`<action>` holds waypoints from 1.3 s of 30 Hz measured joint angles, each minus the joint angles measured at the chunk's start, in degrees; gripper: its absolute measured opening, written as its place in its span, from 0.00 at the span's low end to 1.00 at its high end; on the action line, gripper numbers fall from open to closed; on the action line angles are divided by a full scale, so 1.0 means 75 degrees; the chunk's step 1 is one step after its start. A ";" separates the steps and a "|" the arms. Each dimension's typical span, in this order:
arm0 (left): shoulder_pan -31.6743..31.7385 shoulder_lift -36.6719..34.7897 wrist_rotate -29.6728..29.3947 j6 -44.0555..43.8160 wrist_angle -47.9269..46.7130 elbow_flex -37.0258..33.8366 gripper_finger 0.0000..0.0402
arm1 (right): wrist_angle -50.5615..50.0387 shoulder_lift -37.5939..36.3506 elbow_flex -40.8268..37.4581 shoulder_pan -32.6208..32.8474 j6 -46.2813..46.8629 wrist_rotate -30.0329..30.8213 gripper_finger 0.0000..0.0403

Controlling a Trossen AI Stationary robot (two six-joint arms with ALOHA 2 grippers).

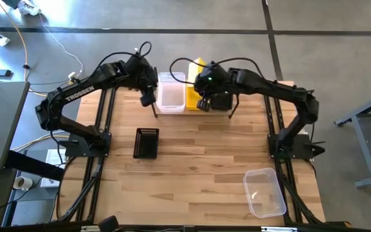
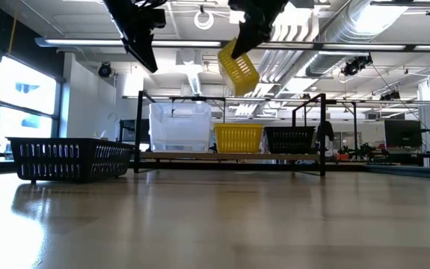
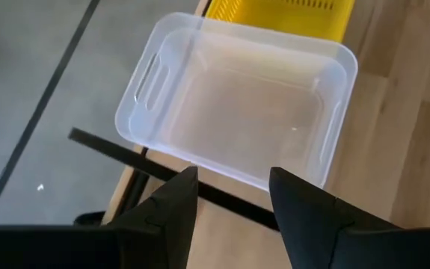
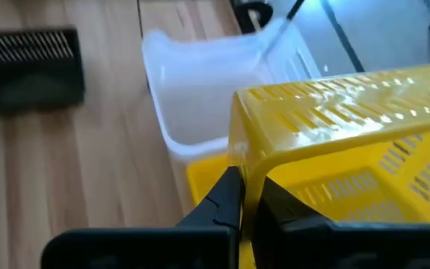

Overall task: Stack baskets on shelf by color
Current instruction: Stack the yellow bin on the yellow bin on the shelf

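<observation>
Room: grey floor around a light-wood table (image 1: 198,167); the low view looks past it into a hall of ducts and strip lights.
Shelf: the shelf (image 2: 229,155) stands at the table's far edge, with black rod frames at both ends.
On the shelf: clear baskets (image 2: 179,127) at one end, a yellow basket (image 2: 238,138) in the middle, a black basket (image 2: 289,139) at the other end; how many sit nested in each pile I cannot tell.
Right gripper: the right gripper (image 4: 246,196) is clenched on one wall of a second yellow basket, the held yellow basket (image 2: 238,69), which hangs tilted in the air above the shelf's yellow one.
Left gripper: the left gripper (image 3: 231,196) hovers over the clear baskets (image 3: 237,97) with its fingers spread and nothing between them.
Loose baskets: a black one, the loose black basket (image 1: 146,142), lies on the left half of the table; a clear one, the loose clear basket (image 1: 264,191), lies near the front right corner.
Step in hand: by my judgement, setting the held yellow basket into the yellow one on the shelf.
Doing it well: level the basket first, since it hangs corner-down; line its long sides up with the one below; lower it straight, so the rim does not catch the clear baskets just beside.
Release: let go only once it is seated inside the lower basket.
Risk: a tilted drop could wedge it crooked or nudge the neighbouring piles.
</observation>
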 joint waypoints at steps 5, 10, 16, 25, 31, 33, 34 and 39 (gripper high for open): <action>0.0000 -0.0017 -0.0002 -0.0072 -0.0193 0.0000 0.39 | -0.1349 0.0864 0.1194 -0.0095 -0.0168 0.0046 0.00; 0.0000 -0.0017 0.0000 -0.0049 -0.0246 0.0000 0.39 | -0.2693 0.1723 0.2316 -0.0107 -0.0445 0.0063 0.00; 0.0000 -0.0017 -0.0091 -0.0003 -0.0249 0.0000 0.39 | -0.3406 0.2459 0.3119 0.0003 -0.0588 0.0039 0.00; 0.0000 -0.0017 -0.0141 0.0013 -0.0252 0.0000 0.39 | -0.3635 0.3008 0.3135 0.0067 -0.0622 0.0034 0.00; 0.0000 -0.0017 -0.0140 0.0012 -0.0252 0.0000 0.39 | -0.3721 0.3209 0.3132 0.0044 -0.0676 0.0049 0.00; 0.0000 -0.0017 -0.0140 0.0010 -0.0252 0.0000 0.39 | -0.3727 0.3266 0.3132 0.0044 -0.0706 0.0103 0.00; 0.0000 -0.0017 -0.0140 0.0009 -0.0252 0.0000 0.39 | -0.3728 0.3296 0.3132 0.0044 -0.0748 0.0117 0.00; 0.0000 -0.0014 -0.0140 0.0007 -0.0259 0.0000 0.39 | -0.3854 0.3442 0.3129 0.0044 -0.0807 0.0140 0.00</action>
